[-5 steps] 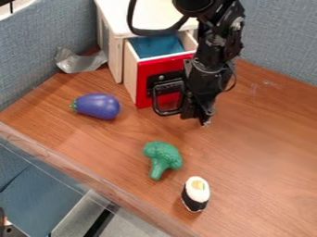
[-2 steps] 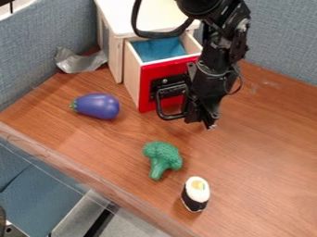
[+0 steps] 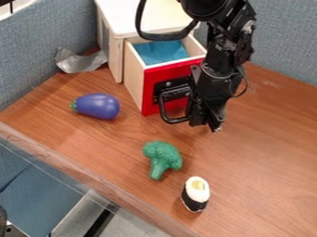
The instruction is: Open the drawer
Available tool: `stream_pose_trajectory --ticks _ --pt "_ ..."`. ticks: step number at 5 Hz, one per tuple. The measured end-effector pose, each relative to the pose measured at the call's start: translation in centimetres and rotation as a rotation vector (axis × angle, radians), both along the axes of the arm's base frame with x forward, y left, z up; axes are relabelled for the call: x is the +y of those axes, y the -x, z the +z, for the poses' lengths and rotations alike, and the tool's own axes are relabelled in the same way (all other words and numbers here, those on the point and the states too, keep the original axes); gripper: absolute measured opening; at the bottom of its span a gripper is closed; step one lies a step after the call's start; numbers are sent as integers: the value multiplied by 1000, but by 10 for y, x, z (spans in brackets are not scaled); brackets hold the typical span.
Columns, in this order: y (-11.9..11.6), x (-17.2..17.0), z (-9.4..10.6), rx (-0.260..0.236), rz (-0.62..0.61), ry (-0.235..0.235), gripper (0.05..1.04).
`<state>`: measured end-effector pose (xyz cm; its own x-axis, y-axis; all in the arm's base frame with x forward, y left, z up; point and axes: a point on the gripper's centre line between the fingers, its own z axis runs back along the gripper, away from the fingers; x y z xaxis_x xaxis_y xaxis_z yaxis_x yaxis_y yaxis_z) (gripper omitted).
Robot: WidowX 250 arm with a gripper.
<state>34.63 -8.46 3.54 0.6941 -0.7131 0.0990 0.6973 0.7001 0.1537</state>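
Tabletop [image 3: 266,162]: wood-grained, bearing all items below. Light wooden cabinet [image 3: 116,18]: upright at the back. Black robot arm [image 3: 226,53]: hangs in front of the cabinet's right part. Drawer [image 3: 133,83]: the task's item, located in the cabinet front, standing well out, blue interior [image 3: 162,52] exposed behind its red front [image 3: 170,73].

End effector [image 3: 206,123]: low, beside the drawer's black handle [image 3: 163,109], at the handle's right side. Whether it is apart, together or clamped cannot be told; contact with the handle appears likely but is unconfirmed.

Loose items: 3 toy foods, all clear of the drawer. Toy eggplant [image 3: 97,106] lies left of it; toy broccoli [image 3: 162,157] lies in front; toy sushi roll [image 3: 195,194] is beyond the broccoli, nearer the tabletop's edge.

Assessment: pulling step in hand, judged close to complete. Next move calls for at most a short further pull straight outward, then easing off the handle without nudging the drawer inward. Risk: slipping off the handle, or pulling the drawer askew.
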Motion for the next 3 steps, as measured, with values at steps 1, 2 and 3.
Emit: stream_pose_trajectory --ticks 1,2,3 --pt "2 -5 0 7 12 3 121" --pt "3 -9 2 13 16 6 121" --pt "5 -14 2 17 13 6 121"
